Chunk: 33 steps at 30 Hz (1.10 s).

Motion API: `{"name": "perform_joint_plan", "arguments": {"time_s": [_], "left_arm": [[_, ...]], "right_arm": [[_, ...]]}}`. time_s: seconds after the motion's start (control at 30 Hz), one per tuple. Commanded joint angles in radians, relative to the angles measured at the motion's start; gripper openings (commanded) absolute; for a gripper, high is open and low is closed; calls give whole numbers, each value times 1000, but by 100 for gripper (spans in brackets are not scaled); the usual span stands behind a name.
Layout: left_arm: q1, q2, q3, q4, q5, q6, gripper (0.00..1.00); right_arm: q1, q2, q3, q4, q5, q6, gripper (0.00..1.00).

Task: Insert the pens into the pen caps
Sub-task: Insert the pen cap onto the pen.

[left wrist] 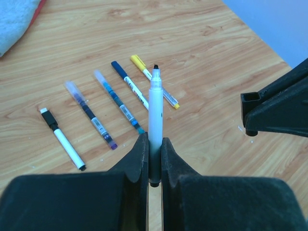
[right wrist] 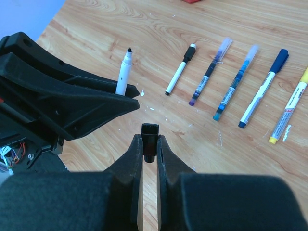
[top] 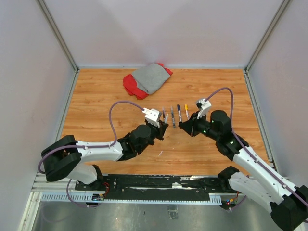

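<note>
The left claw pinches a white pen, bare tip outward; the right claw pinches a black cap just rightward, axes not yet aligned.

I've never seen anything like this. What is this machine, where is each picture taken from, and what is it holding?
These are two robot arms bolted to a wooden table. One picture looks down from above; the other two come from a small camera on each arm's wrist. The left end effector, the two-fingered grasping part, is shut on an uncapped white pen. The right end effector is shut on a small black cap. Five capped pens lie in a row; farther back a grey cloth lies on a red cloth.
</note>
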Motion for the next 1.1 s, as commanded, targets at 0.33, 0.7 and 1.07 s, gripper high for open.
{"name": "perform_joint_plan", "arguments": {"time_s": [0.33, 0.7, 1.07], "left_arm": [[-79, 0, 38, 0, -72, 11, 0], [-90, 14, -14, 128, 94, 46, 0], [-95, 19, -18, 147, 111, 53, 0]], "right_arm": [[-35, -133, -85, 151, 55, 142, 1], [-34, -187, -207, 407, 37, 324, 1], [-34, -95, -205, 558, 44, 388, 0]]}}
